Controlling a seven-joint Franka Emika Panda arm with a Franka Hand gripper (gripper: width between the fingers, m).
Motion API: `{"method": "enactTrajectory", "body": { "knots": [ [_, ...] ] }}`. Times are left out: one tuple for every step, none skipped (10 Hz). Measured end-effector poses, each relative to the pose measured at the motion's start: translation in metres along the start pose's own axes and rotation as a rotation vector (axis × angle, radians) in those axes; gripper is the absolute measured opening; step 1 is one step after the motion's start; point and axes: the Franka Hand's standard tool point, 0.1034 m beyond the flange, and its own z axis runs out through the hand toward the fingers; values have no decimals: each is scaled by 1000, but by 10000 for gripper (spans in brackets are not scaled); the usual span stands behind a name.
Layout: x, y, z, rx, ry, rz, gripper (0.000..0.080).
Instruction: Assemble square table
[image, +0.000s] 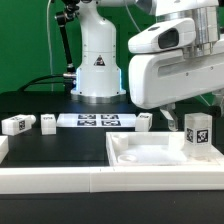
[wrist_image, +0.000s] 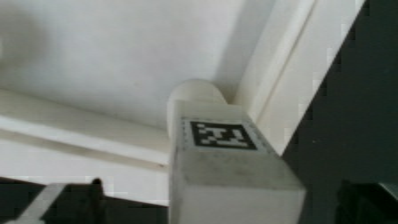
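The square table's white slab (image: 160, 157) lies at the exterior view's right; its recessed face also fills the wrist view (wrist_image: 107, 60). One tagged white leg (image: 197, 131) stands upright in its near right corner, seen close in the wrist view (wrist_image: 222, 150). My gripper (image: 196, 112) hangs right over this leg, jaws spread to either side of it, with a gap between the left fingertip (wrist_image: 84, 192) and the leg; the other finger is lost in the dark. Three more legs lie on the black table: two at the left (image: 16, 124) (image: 48, 122) and one mid-table (image: 145, 120).
The marker board (image: 95, 121) lies flat before the robot's base (image: 98, 70). A long white rail (image: 55, 176) runs along the front edge. A green curtain hangs behind.
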Motion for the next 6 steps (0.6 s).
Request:
{"method": "enactTrajectory", "body": {
  "knots": [
    [0,-1,1,0,0,1,531],
    [-1,-4,2,-1,2,2,395],
    [0,-4,2,-2,4,1,295],
    [0,-3,2,-1,4,11,295],
    [0,-3,2,-2,5,26,295],
    [0,-3,2,-2,5,24,295]
  ]
}}
